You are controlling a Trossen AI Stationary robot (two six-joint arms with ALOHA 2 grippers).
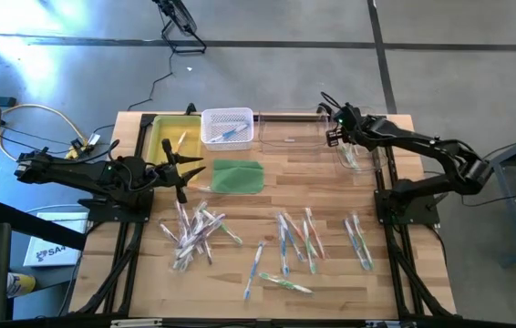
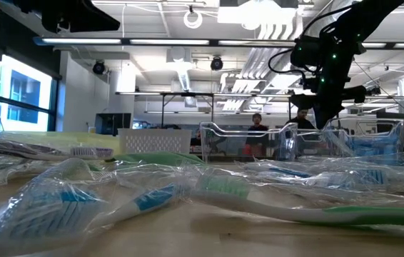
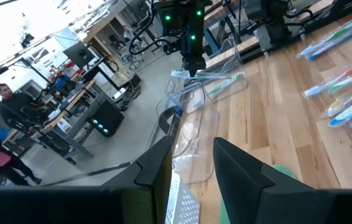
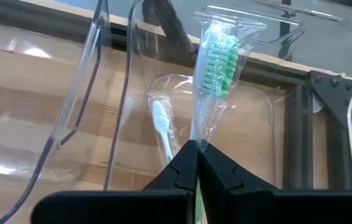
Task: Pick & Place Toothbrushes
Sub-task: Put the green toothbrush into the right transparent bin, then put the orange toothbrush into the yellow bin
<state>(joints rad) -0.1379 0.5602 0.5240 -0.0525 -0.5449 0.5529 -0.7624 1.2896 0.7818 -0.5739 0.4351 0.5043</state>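
Wrapped toothbrushes lie flat on the wooden table in loose groups (image 1: 194, 232), (image 1: 296, 239), (image 1: 358, 239). More of them are in the white basket (image 1: 227, 125). At the far right, my right gripper (image 4: 196, 144) is over the clear bin (image 1: 349, 150), shut on a green toothbrush (image 4: 215, 62) in a clear wrapper. A white toothbrush (image 4: 162, 127) lies inside that bin. My left gripper (image 3: 191, 168) is held level and open at the table's left, beside the green pad (image 1: 238, 176), with nothing between its fingers. My right gripper pinches the green toothbrush's neck (image 4: 198, 134), just below the bristled head, through the clear wrapper. The fingers slant down from above. The brush runs on out past the fingertips along their line, head (image 4: 216, 56) foremost, lifted over the clear bin.
A yellow bin (image 1: 171, 137) stands at the far left next to the white basket. A clear tray (image 1: 294, 132) lies between the basket and the clear bin. Black frame rails run along both sides of the table. People stand in the room beyond the table.
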